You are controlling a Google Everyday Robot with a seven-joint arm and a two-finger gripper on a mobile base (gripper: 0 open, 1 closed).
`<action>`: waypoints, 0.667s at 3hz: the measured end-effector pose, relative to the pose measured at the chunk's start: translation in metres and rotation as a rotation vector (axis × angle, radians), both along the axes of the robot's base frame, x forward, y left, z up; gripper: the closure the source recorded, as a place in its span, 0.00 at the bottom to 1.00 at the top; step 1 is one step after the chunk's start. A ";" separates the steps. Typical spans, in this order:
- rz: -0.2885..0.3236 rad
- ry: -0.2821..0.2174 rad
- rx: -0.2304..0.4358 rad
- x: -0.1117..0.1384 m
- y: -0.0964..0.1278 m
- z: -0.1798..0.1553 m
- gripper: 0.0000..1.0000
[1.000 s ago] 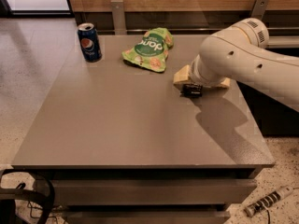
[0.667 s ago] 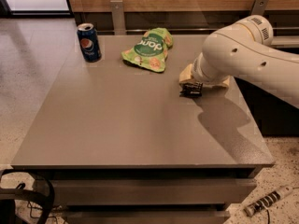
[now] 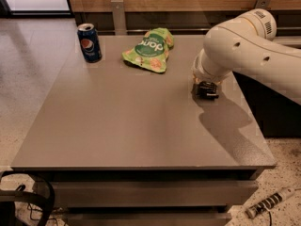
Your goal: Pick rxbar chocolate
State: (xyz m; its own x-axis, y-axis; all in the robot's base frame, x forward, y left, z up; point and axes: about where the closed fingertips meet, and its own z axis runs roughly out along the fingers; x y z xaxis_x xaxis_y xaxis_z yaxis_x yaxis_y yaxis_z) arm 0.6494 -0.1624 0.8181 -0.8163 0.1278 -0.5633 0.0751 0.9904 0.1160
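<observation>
Now the tan-fingered hand (image 3: 205,90) on the white jointed arm (image 3: 240,46) sits low on the grey flat desk (image 3: 117,126); open or clenched, cannot tell.

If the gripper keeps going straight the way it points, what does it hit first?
The gripper points down, low over the right side of the table, so it would probably meet the tabletop just beneath it first. Anything lying directly under it is hidden.
</observation>
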 end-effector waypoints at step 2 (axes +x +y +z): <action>0.056 -0.058 -0.010 -0.006 0.006 0.020 1.00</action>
State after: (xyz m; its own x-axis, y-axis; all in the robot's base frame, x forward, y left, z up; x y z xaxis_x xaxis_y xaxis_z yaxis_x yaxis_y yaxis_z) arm 0.6437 -0.1569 0.8381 -0.7880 0.0773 -0.6108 0.0130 0.9940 0.1090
